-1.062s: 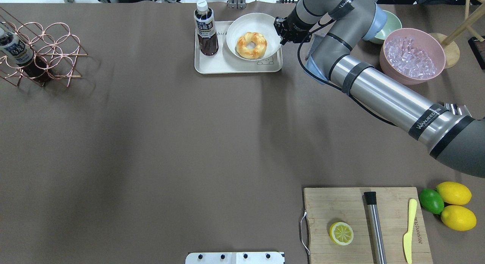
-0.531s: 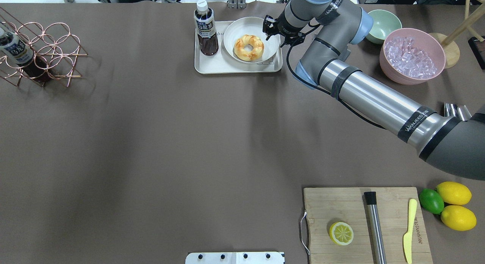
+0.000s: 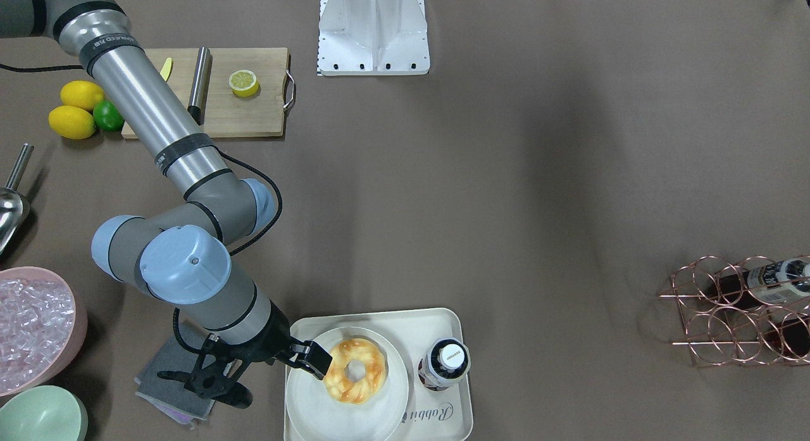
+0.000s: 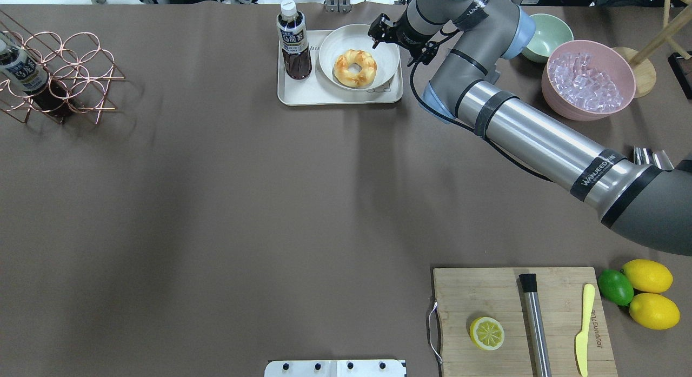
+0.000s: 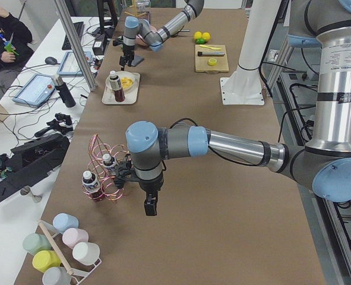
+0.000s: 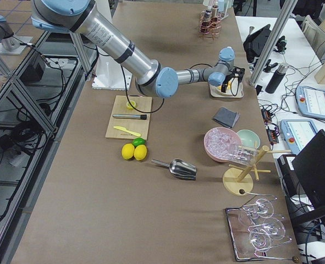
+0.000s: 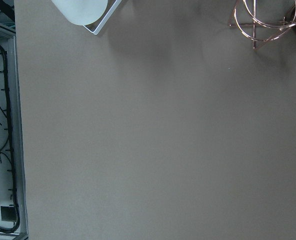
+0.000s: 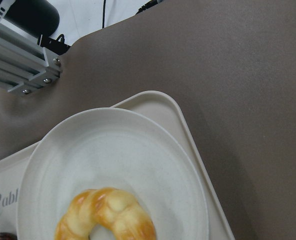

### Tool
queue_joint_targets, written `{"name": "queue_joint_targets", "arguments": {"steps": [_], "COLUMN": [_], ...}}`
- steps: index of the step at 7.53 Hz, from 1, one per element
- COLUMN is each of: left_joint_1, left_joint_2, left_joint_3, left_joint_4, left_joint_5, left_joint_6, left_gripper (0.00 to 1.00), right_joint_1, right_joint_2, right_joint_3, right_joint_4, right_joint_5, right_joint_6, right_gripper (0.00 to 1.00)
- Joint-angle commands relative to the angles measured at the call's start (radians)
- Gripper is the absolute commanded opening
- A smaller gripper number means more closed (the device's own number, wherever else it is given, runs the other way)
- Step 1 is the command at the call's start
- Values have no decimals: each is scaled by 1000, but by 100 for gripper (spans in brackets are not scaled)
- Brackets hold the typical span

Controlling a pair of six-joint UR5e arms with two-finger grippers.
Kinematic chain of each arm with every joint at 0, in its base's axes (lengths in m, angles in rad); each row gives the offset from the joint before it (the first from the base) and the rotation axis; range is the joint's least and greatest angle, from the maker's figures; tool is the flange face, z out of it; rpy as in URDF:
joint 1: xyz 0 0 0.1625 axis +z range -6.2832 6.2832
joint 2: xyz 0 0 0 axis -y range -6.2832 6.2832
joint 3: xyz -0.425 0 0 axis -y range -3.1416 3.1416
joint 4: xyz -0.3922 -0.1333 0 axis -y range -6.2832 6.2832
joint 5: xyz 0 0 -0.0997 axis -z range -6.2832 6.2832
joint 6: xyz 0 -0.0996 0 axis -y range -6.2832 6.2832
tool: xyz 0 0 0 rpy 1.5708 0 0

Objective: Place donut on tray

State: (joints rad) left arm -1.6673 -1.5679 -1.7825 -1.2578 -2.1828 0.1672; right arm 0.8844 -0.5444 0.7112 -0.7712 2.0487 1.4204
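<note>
The donut [image 4: 354, 67] lies on a round white plate [image 4: 346, 36], and the plate stands on the cream tray [image 4: 303, 96] at the table's far side. The donut also shows in the front view [image 3: 355, 370] and the right wrist view [image 8: 107, 215]. My right gripper [image 4: 377, 35] hovers over the plate's far right rim with its jaws apart and empty. One finger [image 3: 313, 360] hangs just beside the donut. My left gripper [image 5: 148, 208] shows only in the exterior left view, near the wire rack; I cannot tell its state.
A dark tea bottle [image 4: 293, 41] stands on the tray's left part. A pink bowl of ice [image 4: 588, 79] and a green bowl [image 4: 549, 33] sit right of the arm. A cutting board [image 4: 476, 290] with a halved lemon [image 4: 486, 332] lies near right. A copper wire rack [image 4: 59, 74] stands far left.
The right gripper moved left with the plate, which shifted slightly left on the tray. Since then the gripper edged further left and back while plate and donut stayed put.
</note>
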Motion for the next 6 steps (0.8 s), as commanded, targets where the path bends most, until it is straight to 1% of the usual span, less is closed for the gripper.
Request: {"name": "queue_joint_targets", "arguments": {"steps": [1,2,3,4,5,6], "left_joint_1": [-3,-5,-6,-17,-17,-17], "left_joint_2": [0,0,3,3,5,6], "left_joint_3": [-1,-5,-6,-8,-8,-8], "left_joint_4": [1,1,1,1,1,1], "left_joint_5": [0,0,0,0,2,2], "left_joint_6": [0,0,0,2,2,2], "left_gripper": [98,98,98,98,98,98], "right_joint_1": [30,31,31,37,68,89], "right_joint_2": [-96,-162,-219,-262,-296,-358], "right_joint_3": [202,364,481,532,539,581], "right_joint_4": [-64,-165,-236,-252,-252,-275], "right_joint_5": [85,97,99,116,122,122], "right_joint_6": [26,23,14,9,-48,-190], "right_gripper": [100,100,100,100,100,100]}}
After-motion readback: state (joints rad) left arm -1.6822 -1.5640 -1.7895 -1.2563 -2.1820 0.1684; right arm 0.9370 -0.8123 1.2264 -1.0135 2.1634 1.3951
